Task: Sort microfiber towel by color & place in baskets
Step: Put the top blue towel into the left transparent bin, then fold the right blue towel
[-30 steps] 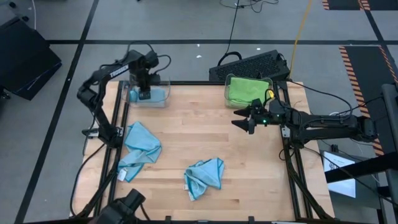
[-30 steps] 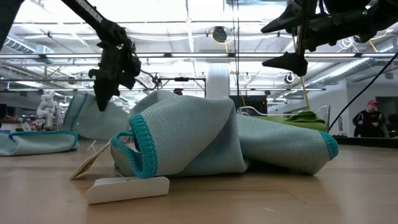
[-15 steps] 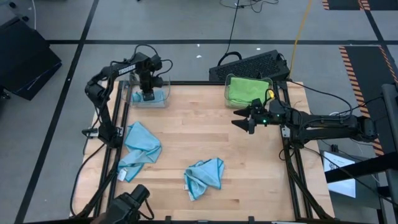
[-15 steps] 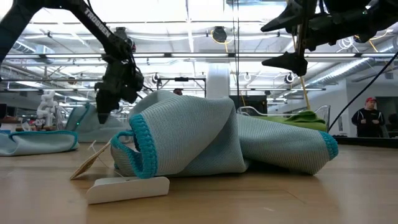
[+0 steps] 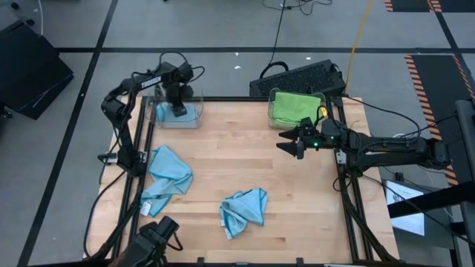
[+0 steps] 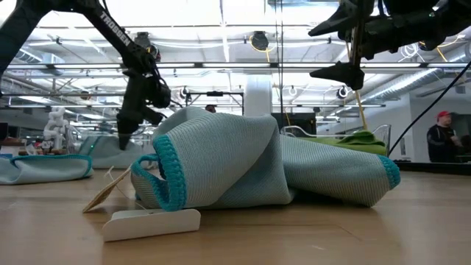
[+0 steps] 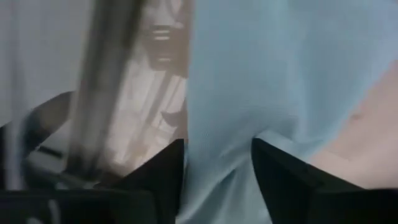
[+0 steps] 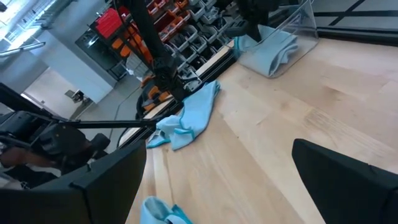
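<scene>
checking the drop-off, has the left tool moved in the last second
Yes. In the high view the left tool has shifted slightly rightward along the clear basket at the table's far left corner, over the blue towel inside.

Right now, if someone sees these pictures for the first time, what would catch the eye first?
Most likely the bright green towel in the bin at the table's far right corner, with the open right gripper hovering just in front of it. Next, two blue towels on the wood: one near the left edge, one near the front middle. The left gripper reaches down into the far left bin, over another blue towel.
</scene>
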Robot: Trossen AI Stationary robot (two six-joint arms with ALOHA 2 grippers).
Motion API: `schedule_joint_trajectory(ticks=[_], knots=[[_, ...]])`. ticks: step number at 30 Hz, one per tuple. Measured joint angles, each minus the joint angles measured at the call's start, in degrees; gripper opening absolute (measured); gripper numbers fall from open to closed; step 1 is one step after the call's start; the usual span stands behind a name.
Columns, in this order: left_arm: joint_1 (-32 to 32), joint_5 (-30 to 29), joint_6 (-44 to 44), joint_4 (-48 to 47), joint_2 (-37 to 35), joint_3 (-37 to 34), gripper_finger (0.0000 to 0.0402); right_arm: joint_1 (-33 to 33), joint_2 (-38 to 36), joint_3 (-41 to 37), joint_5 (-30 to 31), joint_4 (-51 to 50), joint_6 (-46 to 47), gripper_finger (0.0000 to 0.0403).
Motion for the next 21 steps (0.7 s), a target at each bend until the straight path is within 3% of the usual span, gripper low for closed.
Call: schedule_joint_trajectory(ticks=[15, 21], knots=[[-3.9, -12.1, 0.4, 2.2, -1.8, 2.9, 0.0322, 0.1, 0.0, 0.0, -3.0, 0.0, 0.3, 0.0396], [-6.6, -16.4, -7.0, 1.9, -8.4, 3.7, 0.0323, 0.1, 0.0, 0.0, -3.0, 0.0, -0.6, 0.0396]])
